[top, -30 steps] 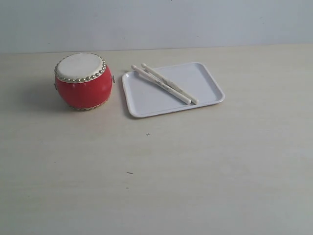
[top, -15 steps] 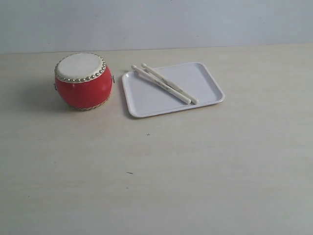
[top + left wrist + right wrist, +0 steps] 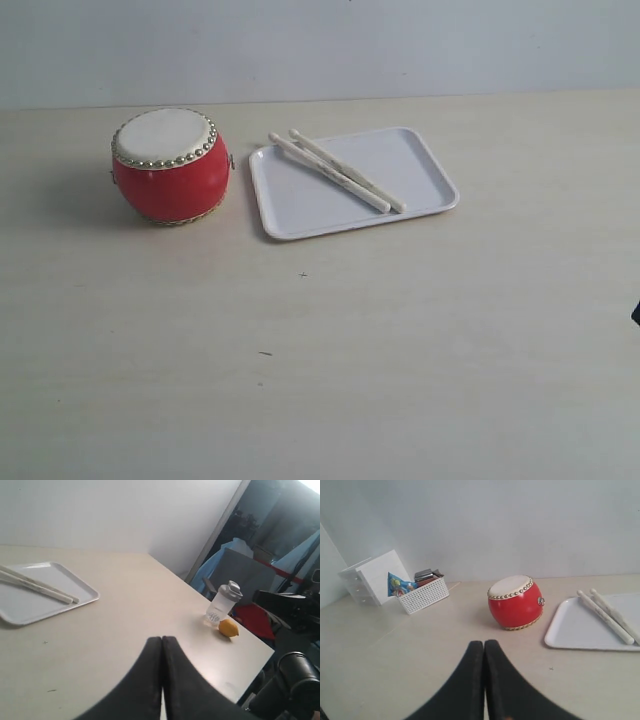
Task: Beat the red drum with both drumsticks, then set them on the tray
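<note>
**Gripping nothing on either side, with the drumsticks point(image 3: 335, 172) lying on the tray point(image 3: 425, 160)**

Pressing the left gripper point(image 3: 161, 640) fully together, its black fingers point(image 3: 145, 680) meeting along their length, clasping nothing and touching nothing (only bare tabletop beneath). Doing likewise with the right gripper point(image 3: 484, 642): pinching tight, carrying nothing, hanging above the table point(image 3: 400, 350) short of the red drum point(image 3: 170, 165).

Finding both drumsticks side by side, slanting across the tray, rounded tips poking over the rim at the corner nearest the drum, the other ends resting inside the tray. Seeing the drum sitting upright just beside the tray, not touching it, cream skin facing up.

Showing a broad stretch of bare tabletop in front of drum and tray in the exterior view. Running close to a table edge and corner in the left wrist view, with a clear bottle point(image 3: 223, 602) and a small yellow fruit point(image 3: 228, 628) sitting together near that edge, well apart from the tray. Crowding the table past the drum in the right wrist view, by the wall: a white basket point(image 3: 422, 596) of packets and a white box point(image 3: 370, 577) just beside it.
</note>
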Controlling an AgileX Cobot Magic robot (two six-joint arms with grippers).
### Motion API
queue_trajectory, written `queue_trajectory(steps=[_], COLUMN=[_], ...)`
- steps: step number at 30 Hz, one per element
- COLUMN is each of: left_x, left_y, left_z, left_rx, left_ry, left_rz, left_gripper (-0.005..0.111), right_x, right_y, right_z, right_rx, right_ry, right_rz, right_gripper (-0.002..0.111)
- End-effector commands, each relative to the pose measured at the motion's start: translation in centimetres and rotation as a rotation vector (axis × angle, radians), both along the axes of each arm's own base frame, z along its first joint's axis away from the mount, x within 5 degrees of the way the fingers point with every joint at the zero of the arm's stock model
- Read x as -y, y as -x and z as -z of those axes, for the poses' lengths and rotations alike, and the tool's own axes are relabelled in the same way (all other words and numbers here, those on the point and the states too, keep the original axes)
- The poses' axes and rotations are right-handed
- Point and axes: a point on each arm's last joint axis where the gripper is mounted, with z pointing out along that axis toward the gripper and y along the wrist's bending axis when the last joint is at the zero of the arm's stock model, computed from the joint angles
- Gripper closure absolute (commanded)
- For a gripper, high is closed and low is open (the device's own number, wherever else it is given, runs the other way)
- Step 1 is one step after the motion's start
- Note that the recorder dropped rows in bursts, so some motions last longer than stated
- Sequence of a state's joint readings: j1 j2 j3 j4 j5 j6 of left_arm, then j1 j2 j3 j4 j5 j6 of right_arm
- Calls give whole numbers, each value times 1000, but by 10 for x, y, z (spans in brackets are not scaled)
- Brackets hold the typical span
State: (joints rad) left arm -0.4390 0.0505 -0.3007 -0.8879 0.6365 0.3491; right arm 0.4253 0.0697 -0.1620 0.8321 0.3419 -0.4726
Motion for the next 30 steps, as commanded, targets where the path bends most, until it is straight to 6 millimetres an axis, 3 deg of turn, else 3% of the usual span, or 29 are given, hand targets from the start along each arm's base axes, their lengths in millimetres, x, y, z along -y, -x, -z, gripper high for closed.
queue_trajectory(steps=[1,12,16,30], left_x=[0,-5,-4,-3], left_y=[-11,-31,-30,-29], left_z=[25,77,80,80], left_rx=[5,-83,-74,-76], left_ry=[-27,7,-45,-47], left_rz=[-53,-215,-189,-186], left_gripper=[107,107,107,107], right_x=[1,0,-2,-2], right_y=[0,1,2,2], right_z=[1,2,0,0], right_rx=[16,-3,-45,-44], right_ry=[1,-2,-81,-81], right_rz=[11,-7,-31,-31], right_gripper=[108,108,108,108])
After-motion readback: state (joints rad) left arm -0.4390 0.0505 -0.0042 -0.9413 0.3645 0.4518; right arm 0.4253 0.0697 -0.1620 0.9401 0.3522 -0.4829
